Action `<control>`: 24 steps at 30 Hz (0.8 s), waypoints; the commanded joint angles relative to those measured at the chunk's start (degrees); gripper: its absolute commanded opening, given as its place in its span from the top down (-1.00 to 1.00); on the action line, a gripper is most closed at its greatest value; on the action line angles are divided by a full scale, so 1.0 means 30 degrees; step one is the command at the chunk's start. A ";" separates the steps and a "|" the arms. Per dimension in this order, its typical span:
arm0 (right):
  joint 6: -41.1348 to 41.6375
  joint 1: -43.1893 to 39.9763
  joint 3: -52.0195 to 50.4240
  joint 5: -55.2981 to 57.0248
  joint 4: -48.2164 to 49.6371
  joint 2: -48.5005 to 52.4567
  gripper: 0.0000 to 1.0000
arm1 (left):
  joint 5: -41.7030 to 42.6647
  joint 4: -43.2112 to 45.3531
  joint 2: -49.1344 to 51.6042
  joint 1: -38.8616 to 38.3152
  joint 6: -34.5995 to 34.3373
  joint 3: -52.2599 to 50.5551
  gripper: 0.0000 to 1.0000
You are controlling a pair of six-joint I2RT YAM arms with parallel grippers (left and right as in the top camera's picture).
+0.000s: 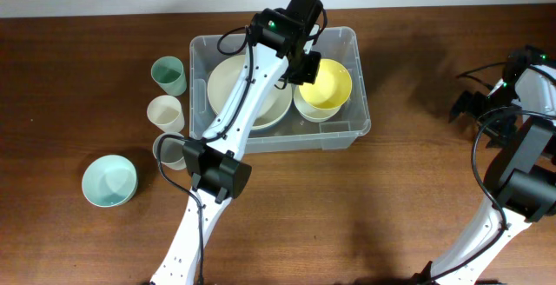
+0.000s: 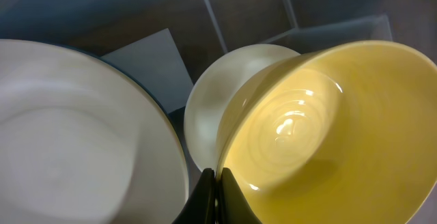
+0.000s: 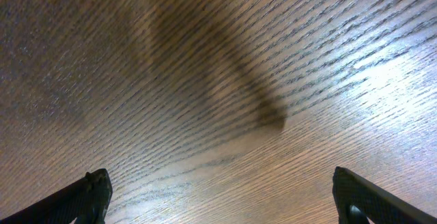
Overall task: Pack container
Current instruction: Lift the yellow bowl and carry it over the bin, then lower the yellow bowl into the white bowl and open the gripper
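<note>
Container [image 1: 339, 139] holds cream dishes [image 1: 230, 85]; left hand [image 2: 217, 183] pinches yellow bowl [image 1: 326, 83] inside; cups [image 1: 168, 75], teal bowl [image 1: 109, 181] unpacked; right hand [image 3: 222, 193] spread.

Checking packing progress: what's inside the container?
The container holds a large cream bowl, partly hidden by the arm, and a tilted yellow bowl pinched by the left gripper over a pale bowl, mostly covered.

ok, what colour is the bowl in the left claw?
Yellow. The bowl shows best in the left wrist view.
</note>
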 commanded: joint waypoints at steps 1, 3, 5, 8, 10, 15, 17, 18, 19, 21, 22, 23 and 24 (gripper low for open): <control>-0.0138 -0.0117 -0.0066 0.0029 0.0015 -0.0321 -0.98 | -0.0707 -0.0117 0.0153 0.0066 0.0022 0.0087 0.96; -0.0131 -0.0117 -0.0066 0.0029 0.0015 -0.0321 -0.98 | -0.1275 -0.0182 0.0175 0.0066 -0.0335 0.0087 0.96; -0.0131 -0.0117 -0.0066 0.0029 0.0015 -0.0321 -0.98 | -0.1290 -0.0204 0.0248 0.0066 -0.0357 0.0087 0.96; -0.0131 -0.0117 -0.0066 0.0029 0.0015 -0.0321 -0.98 | -0.1290 -0.0415 0.0452 0.0066 -0.0357 0.0087 0.96; -0.0131 -0.0102 -0.0066 0.0029 0.0015 -0.0321 -0.98 | -0.1268 -0.0452 0.0714 0.0066 -0.0357 0.0087 0.96; -0.0138 -0.0102 -0.0066 0.0029 0.0015 -0.0321 -0.98 | -0.0954 -0.0379 0.1231 0.0066 -0.0342 0.0087 0.96; -0.0131 -0.0102 -0.0066 0.0029 0.0015 -0.0321 -0.98 | -0.0758 -0.0350 0.1282 0.0066 -0.0342 0.0087 0.96; -0.0131 -0.0102 -0.0066 0.0029 0.0015 -0.0321 -0.97 | -0.0765 -0.0342 0.1282 0.0044 -0.0342 0.0087 0.96; -0.0131 -0.0102 -0.0066 0.0029 0.0015 -0.0321 -0.98 | -0.0765 -0.0328 0.1282 0.0044 -0.0342 0.0087 0.96; -0.0138 -0.0102 -0.0066 0.0022 0.0015 -0.0321 -0.98 | -0.0765 -0.0306 0.1282 0.0051 -0.0342 0.0087 0.96; -0.0138 -0.0102 -0.0066 0.0029 0.0015 -0.0321 -0.98 | -0.0765 -0.0299 0.1282 0.0051 -0.0350 0.0087 0.95; -0.0138 -0.0102 -0.0066 0.0022 0.0015 -0.0321 -0.98 | -0.0765 -0.0306 0.1282 0.0051 -0.0342 0.0087 0.87; -0.0131 -0.0102 -0.0066 0.0029 0.0015 -0.0321 -0.98 | -0.0765 -0.0306 0.1282 0.0051 -0.0342 0.0087 0.76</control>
